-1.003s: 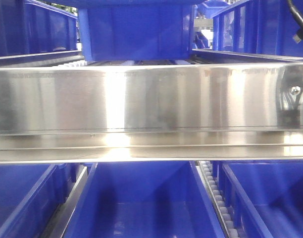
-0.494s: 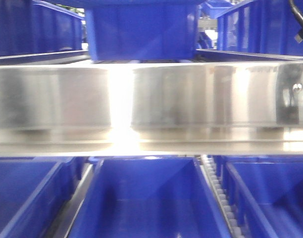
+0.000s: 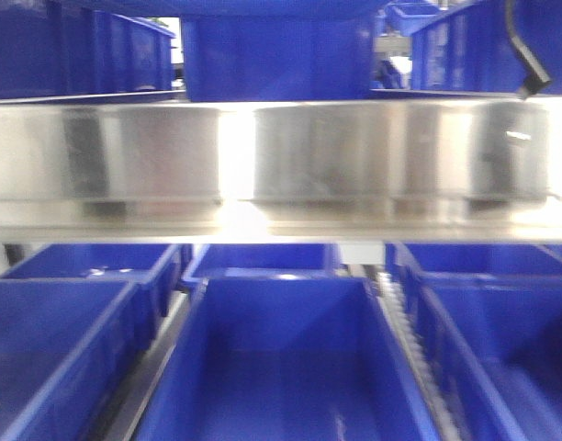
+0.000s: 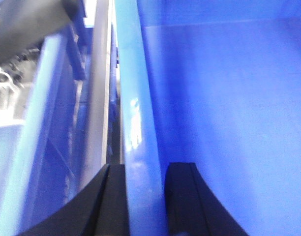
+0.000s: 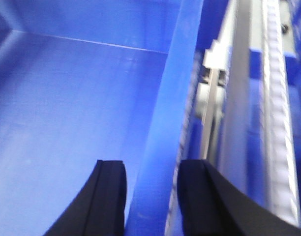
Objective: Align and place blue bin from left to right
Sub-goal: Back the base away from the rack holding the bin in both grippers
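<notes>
The blue bin (image 3: 281,367) fills the lower centre of the front view, open side up and empty inside. In the left wrist view my left gripper (image 4: 143,167) straddles its left rim (image 4: 133,98), one black finger outside and one inside, both pressed against the wall. In the right wrist view my right gripper (image 5: 151,164) sits astride the opposite rim (image 5: 172,98) in the same way. The bin's smooth floor (image 5: 76,98) shows between the two walls. Neither gripper shows in the front view.
A polished steel shelf rail (image 3: 281,161) crosses the front view above the bin. Similar blue crates stand to its left (image 3: 51,349), right (image 3: 501,349), behind (image 3: 263,262) and on the upper shelf (image 3: 276,55). A roller track (image 5: 276,98) runs along the bin's right side.
The steel rail has shifted upward in the front view and the lower bins show more fully, with back crates now visible. The image is blurred by motion.
</notes>
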Action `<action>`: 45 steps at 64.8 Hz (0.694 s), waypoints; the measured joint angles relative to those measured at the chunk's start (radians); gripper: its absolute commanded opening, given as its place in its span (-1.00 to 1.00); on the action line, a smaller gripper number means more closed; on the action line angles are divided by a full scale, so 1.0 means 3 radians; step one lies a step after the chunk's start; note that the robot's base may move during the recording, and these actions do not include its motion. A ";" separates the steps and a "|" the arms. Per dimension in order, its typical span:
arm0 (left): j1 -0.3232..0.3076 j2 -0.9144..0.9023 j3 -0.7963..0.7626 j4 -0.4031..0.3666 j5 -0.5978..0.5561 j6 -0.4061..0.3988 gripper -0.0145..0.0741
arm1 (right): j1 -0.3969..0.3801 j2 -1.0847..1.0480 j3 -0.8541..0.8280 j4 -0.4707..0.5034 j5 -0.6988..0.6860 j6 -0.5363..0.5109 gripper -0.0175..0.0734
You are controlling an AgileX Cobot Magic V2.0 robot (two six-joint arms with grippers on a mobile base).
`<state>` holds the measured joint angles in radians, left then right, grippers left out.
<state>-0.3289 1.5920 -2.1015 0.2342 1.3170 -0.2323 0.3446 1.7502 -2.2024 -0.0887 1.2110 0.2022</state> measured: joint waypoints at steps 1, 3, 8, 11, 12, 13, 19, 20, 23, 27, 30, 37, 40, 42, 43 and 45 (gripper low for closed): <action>0.0000 0.0000 0.0000 0.0000 0.0000 0.0000 -0.70 | 0.0000 0.0000 0.0000 0.0000 0.0000 0.0000 -0.79; 0.0000 0.0000 0.0000 0.0000 0.0000 0.0000 -0.70 | 0.0000 0.0000 0.0000 0.0000 0.0000 0.0000 -0.79; 0.0000 0.0000 0.0000 0.0000 0.0000 -0.0008 -0.70 | 0.0000 0.0000 0.0000 0.0000 0.0000 0.0000 -0.79; 0.0000 0.0000 0.0000 -0.0007 0.0000 -0.0008 -0.70 | 0.0000 0.0000 0.0000 0.0000 0.0000 0.0000 -0.79; 0.0000 0.0000 0.0000 -0.0007 0.0000 -0.0008 -0.70 | 0.0000 0.0000 0.0000 0.0000 0.0000 0.0000 -0.79; 0.0000 0.0000 0.0000 -0.0007 0.0000 -0.0008 -0.70 | 0.0000 0.0000 0.0000 0.0000 0.0000 0.0000 -0.79; 0.0000 0.0000 0.0000 -0.0007 0.0000 -0.0008 -0.70 | 0.0000 0.0000 0.0000 -0.0003 0.0000 0.0000 -0.79; 0.0000 0.0000 0.0000 -0.0013 0.0000 -0.0008 -0.70 | 0.0000 0.0000 0.0000 -0.0003 0.0000 0.0000 -0.79; 0.0000 0.0000 0.0000 -0.0013 0.0000 -0.0008 -0.70 | 0.0000 0.0000 0.0000 -0.0003 0.0000 0.0000 -0.79; 0.0000 0.0000 0.0000 -0.0013 0.0000 -0.0008 -0.70 | 0.0000 0.0000 0.0000 -0.0003 0.0000 0.0000 -0.79; 0.0000 0.0000 0.0000 -0.0013 0.0000 -0.0008 -0.70 | 0.0000 0.0000 0.0000 -0.0003 0.0000 0.0000 -0.79; 0.0000 0.0000 0.0000 -0.0013 0.0000 -0.0008 -0.70 | 0.0000 0.0000 0.0000 -0.0003 0.0000 0.0000 -0.79; 0.0000 0.0000 0.0000 -0.0013 0.0000 -0.0008 -0.70 | 0.0000 0.0000 0.0000 -0.0003 0.0000 0.0000 -0.79; 0.0000 0.0000 0.0000 -0.0013 0.0000 -0.0008 -0.70 | 0.0000 0.0000 0.0000 -0.0003 0.0000 0.0000 -0.79; 0.0000 0.0000 0.0000 -0.0013 0.0000 -0.0008 -0.70 | 0.0000 0.0000 0.0000 -0.0003 0.0000 0.0000 -0.79; 0.0000 0.0000 0.0000 -0.0013 0.0000 -0.0008 -0.70 | 0.0000 0.0000 0.0000 -0.0003 0.0000 0.0000 -0.79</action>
<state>-0.3289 1.5920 -2.1015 0.2302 1.3170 -0.2346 0.3446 1.7502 -2.2024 -0.0894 1.2110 0.2022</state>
